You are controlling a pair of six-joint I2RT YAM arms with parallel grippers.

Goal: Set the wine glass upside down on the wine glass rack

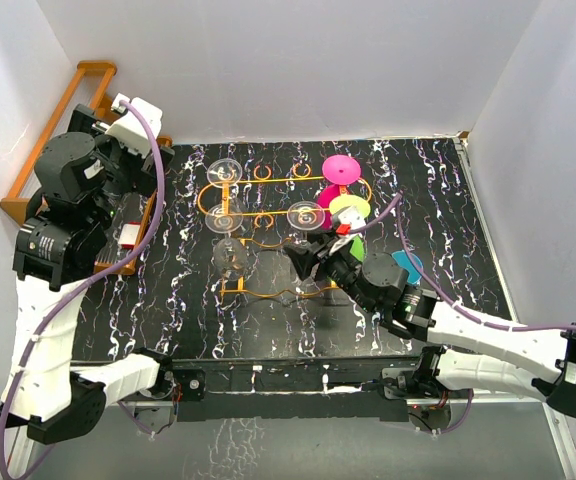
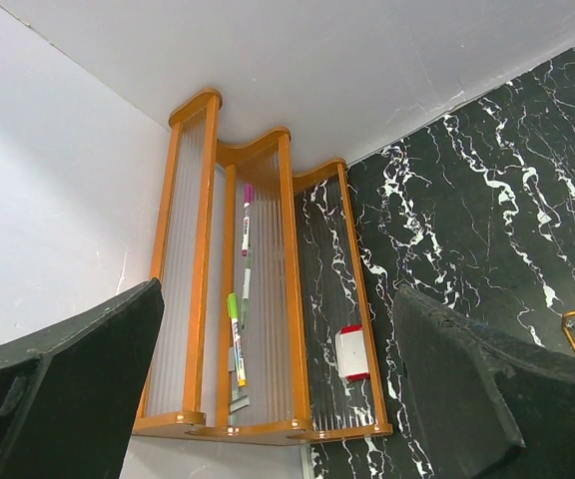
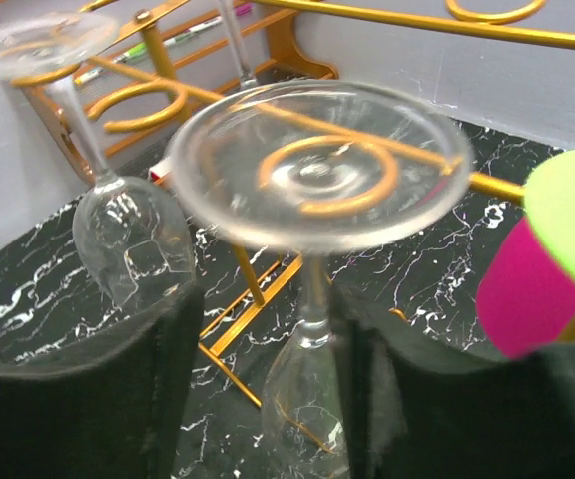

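Straddling the stem of the wine glass (image 3: 312,299), the right claw (image 3: 268,339) stands part-open; the left claw (image 2: 278,299) gapes empty.

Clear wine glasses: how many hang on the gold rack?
3 clear glasses surely: back left, nearer left, centre by the right gripper.

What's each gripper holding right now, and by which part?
Left gripper: nothing. Right gripper flanks the hanging wine glass where stem meets bowl; grip unconfirmed.
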